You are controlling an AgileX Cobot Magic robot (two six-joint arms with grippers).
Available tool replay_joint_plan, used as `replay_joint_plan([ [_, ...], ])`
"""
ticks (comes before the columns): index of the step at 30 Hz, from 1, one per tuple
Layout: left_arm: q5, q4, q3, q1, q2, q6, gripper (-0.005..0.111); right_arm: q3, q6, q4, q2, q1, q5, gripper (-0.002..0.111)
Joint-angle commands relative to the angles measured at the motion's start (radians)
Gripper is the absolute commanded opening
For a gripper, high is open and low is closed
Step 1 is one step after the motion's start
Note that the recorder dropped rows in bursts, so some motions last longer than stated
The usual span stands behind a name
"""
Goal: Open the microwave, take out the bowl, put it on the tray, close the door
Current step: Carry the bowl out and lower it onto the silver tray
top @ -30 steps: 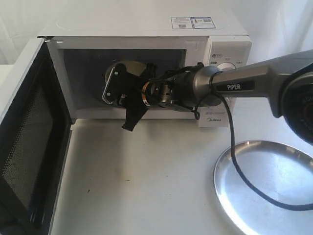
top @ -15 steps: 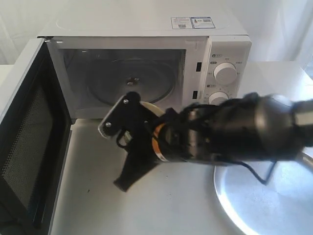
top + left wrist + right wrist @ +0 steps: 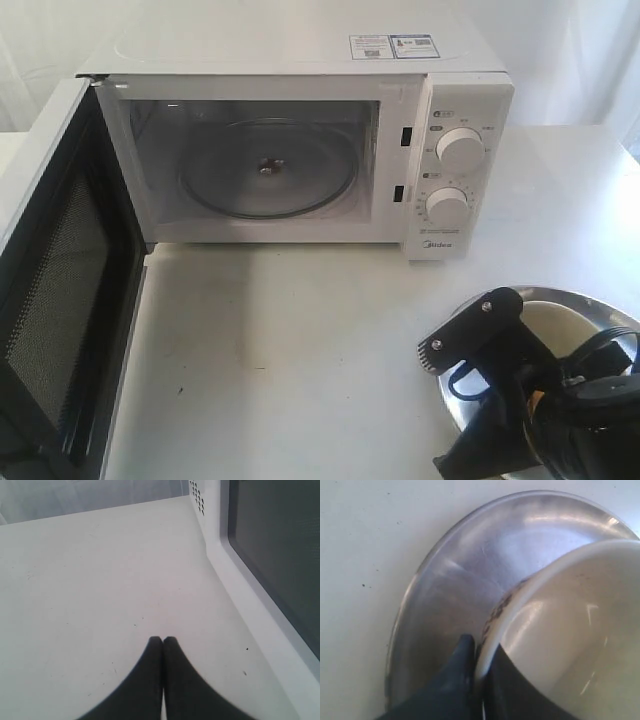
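Directly under my right tool sits the tray, and that stacking is what the coming move turns on. The tool is pinching the bowl by its rim, with one jaw outside the wall and the other inside the cream hollow. From the tips, the bowl's body extends away over the tray's shiny floor, and the tray's raised rim curves round well beyond the outer jaw.

In the right wrist view the bowl seems tipped, its gripped edge higher than the far one. Its base is hidden by its own wall, so I cannot tell whether it already rests on the metal or hangs just above it. In the exterior view the tool and its cable cover most of the tray, and only a sliver of the bowl shows past them.

My judgement is that the bowl is inside the tray's outline, so what remains is a straight drop and a release rather than any sideways travel.

The microwave stands well away from this tool across the counter. Its turntable is bare and the door is swung wide. My left tool is pressed together and holds nothing. It hovers well above the counter with the door's outer face just beside it, so I judge that arm the nearer one for the closing push.
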Motion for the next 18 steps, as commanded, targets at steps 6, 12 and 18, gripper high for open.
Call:
replay_joint_plan([
  [6, -0.001, -0.004, -0.001, -0.001, -0.002, -0.006, 0.000, 0.004, 0.026, -0.004, -0.008, -0.001, 0.059, 0.062],
  [12, -0.001, -0.004, -0.001, -0.001, -0.002, -0.006, 0.000, 0.001, 0.282, -0.290, -0.096, 0.034, -0.013, 0.019],
  [18, -0.001, -0.004, -0.001, -0.001, -0.002, -0.006, 0.000, -0.060, 0.453, -0.580, -0.329, 0.088, -0.336, 0.000],
])
